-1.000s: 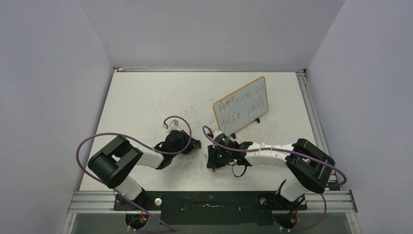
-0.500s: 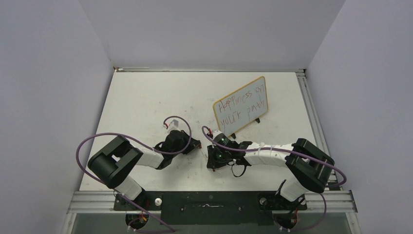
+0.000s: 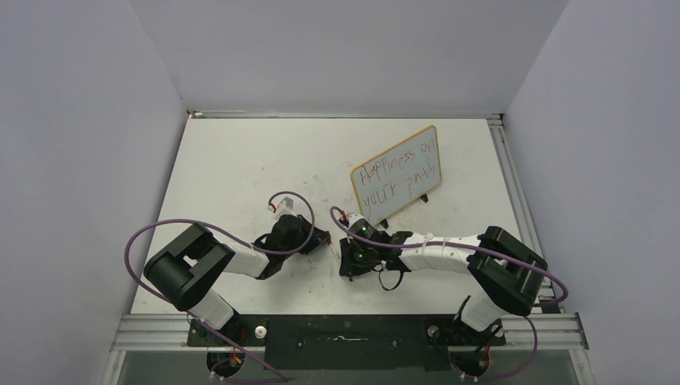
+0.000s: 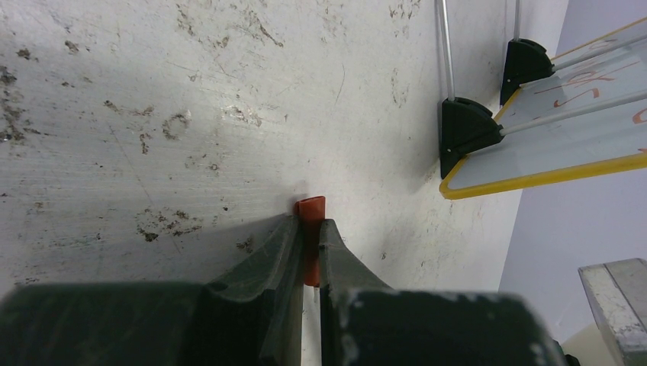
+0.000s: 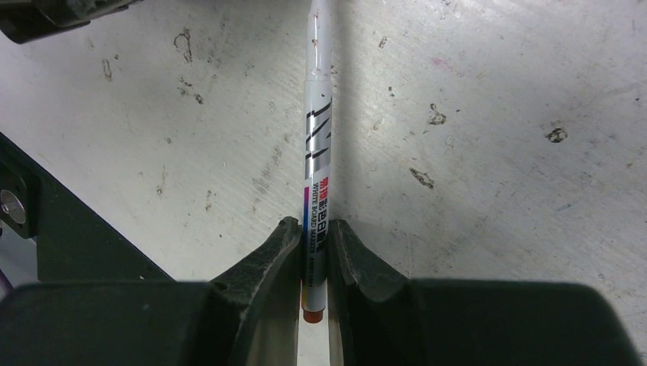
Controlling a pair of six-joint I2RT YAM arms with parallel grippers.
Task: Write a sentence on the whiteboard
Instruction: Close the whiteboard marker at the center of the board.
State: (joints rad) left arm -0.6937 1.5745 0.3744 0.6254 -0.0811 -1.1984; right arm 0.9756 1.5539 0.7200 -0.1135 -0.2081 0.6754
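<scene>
Two claws are pressed tight, each pinching something. The left gripper (image 4: pixel 309 227) nips a small red cap (image 4: pixel 310 207) between its fingertips, low over the scuffed white table (image 4: pixel 191 91). The right gripper (image 5: pixel 313 232) clamps the printed barrel of a white marker (image 5: pixel 317 130), which runs straight out from the jaws toward the left claw. Seen from above, the two claws nearly meet at the table's near middle. Beyond them, toward the far right, the whiteboard (image 3: pixel 385 210) stands tilted on black feet (image 4: pixel 461 130), apart from both claws. The sentence (image 3: pixel 398 175) crosses it in two red lines.
</scene>
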